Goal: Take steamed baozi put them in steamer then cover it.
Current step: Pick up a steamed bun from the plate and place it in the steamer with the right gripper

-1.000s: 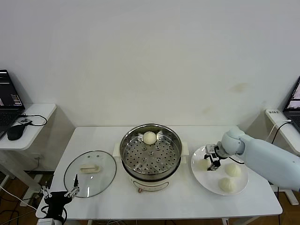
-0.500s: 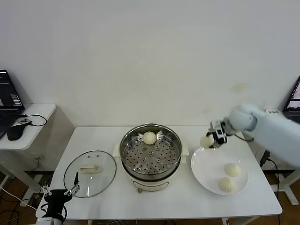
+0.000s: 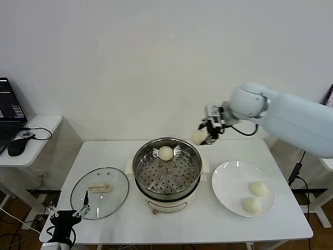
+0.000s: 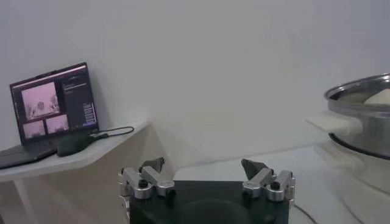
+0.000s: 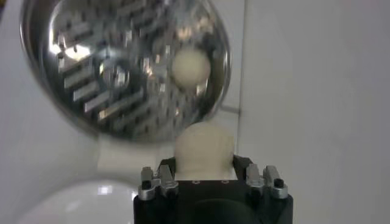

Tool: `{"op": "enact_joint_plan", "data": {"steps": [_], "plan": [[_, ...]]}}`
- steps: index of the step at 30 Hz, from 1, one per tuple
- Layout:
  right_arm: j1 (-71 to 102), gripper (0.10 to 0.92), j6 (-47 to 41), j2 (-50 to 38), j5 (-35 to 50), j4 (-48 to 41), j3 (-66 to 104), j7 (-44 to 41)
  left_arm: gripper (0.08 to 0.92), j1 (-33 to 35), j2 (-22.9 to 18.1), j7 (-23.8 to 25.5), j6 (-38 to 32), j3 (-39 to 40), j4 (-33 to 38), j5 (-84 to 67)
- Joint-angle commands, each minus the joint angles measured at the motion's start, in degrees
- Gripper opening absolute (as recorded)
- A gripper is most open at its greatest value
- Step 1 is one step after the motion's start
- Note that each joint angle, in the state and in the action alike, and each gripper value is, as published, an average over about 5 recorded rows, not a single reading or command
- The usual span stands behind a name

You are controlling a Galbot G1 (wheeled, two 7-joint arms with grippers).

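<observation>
My right gripper [image 3: 204, 134], clamped on a steamed baozi [image 3: 198, 137], hangs above the far right rim of the steamer [image 3: 167, 167]; the tray lies forward-left below. My left gripper [image 3: 66, 214] waits, jaws apart.

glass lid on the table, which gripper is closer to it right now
Left. The left gripper hangs open just off the near edge of the glass lid. The right gripper holds a baozi beyond the steamer.
</observation>
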State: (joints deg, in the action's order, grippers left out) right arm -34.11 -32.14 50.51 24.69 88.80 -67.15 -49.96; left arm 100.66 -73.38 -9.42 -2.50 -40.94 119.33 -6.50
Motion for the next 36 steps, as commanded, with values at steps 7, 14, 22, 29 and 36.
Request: {"op": "enact_joint_plan", "data": {"steps": [7, 14, 22, 29, 36], "plan": [[5.5, 0.594, -9.5, 22.0, 9.9, -8.5, -2.5, 7.6, 0.823, -0.3, -0.8, 0.0, -0.1, -1.3, 0.3, 0.1], [10.3, 0.594, -9.5, 25.4, 6.6, -13.3, -2.4, 7.4, 0.823, -1.1, -0.9, 0.0, -0.1, -1.3, -0.6, 0.1], [12.3, 0.594, -9.5, 26.8, 3.8, -16.0, -2.5, 7.5, 0.823, -1.7, -0.6, 0.0, -0.2, -1.2, -1.4, -0.1], [13.0, 0.594, -9.5, 27.5, 3.4, -16.8, -2.1, 7.8, 0.823, -1.9, -0.3, 0.1, -0.5, -1.3, -2.0, -0.3], [10.0, 0.691, -9.4, 24.6, 3.0, -14.0, -1.9, 5.6, 0.823, -1.8, -0.3, 0.1, -0.5, -1.4, -1.9, -0.4]]}}
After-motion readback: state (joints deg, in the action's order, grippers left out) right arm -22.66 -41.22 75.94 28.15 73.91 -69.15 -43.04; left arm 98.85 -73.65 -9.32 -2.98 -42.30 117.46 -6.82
